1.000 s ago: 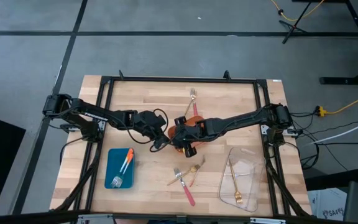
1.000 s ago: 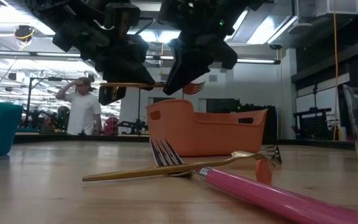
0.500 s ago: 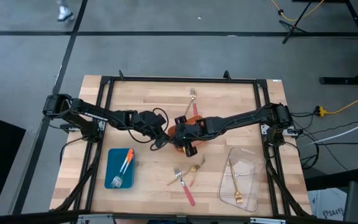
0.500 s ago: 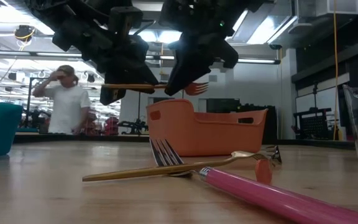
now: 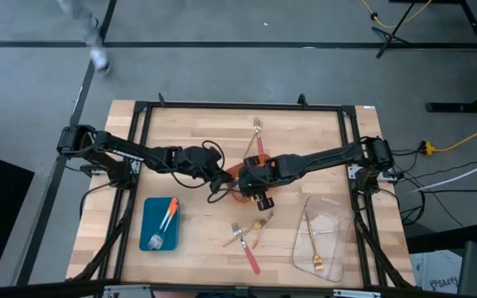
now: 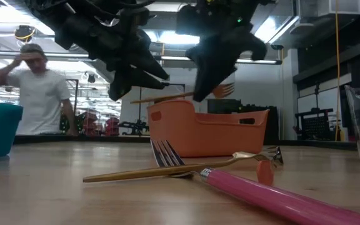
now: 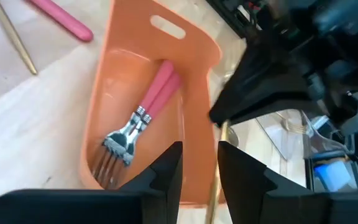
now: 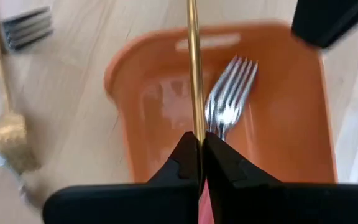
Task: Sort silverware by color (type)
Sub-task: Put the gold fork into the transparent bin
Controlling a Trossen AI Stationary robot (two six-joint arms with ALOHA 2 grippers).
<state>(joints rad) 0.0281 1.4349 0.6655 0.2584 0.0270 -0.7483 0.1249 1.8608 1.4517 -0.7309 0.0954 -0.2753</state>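
A gold fork [image 6: 167, 97] hangs in the air above the orange tray [image 6: 205, 132], its tines [image 6: 225, 90] toward the table's right. My right gripper [image 6: 204, 94] is shut on it near the tine end. My left gripper [image 7: 199, 168] stands open at the fork's handle end [image 7: 219, 155]; whether a finger still touches it, I cannot tell. In the tray lie pink-handled forks [image 7: 145, 112]. On the table near the front lie a pink-handled fork [image 5: 248, 251] and gold forks [image 5: 260, 225]. My right gripper pinches the gold fork's shaft [image 8: 195, 127] between its two fingers, close to the tine end. The fingers come from above, slanting down, and lie across the fork. The fork is clear of the tray, slightly tilted, tine end higher, its long handle [image 8: 192, 56] reaching toward my left gripper.
A blue tray [image 5: 149, 228] with orange-handled forks [image 5: 169, 215] sits near left. A clear tray [image 5: 330, 223] holding a gold fork [image 5: 315, 250] sits near right. Another pink-handled fork [image 5: 258, 135] lies past the orange tray's far end. A person moves in the room behind.
My left gripper has opened and let go of the gold fork's handle. My right gripper, shut on the fork, has shifted toward the table's right and tipped. The fork, level before, now slants with its tine end higher.
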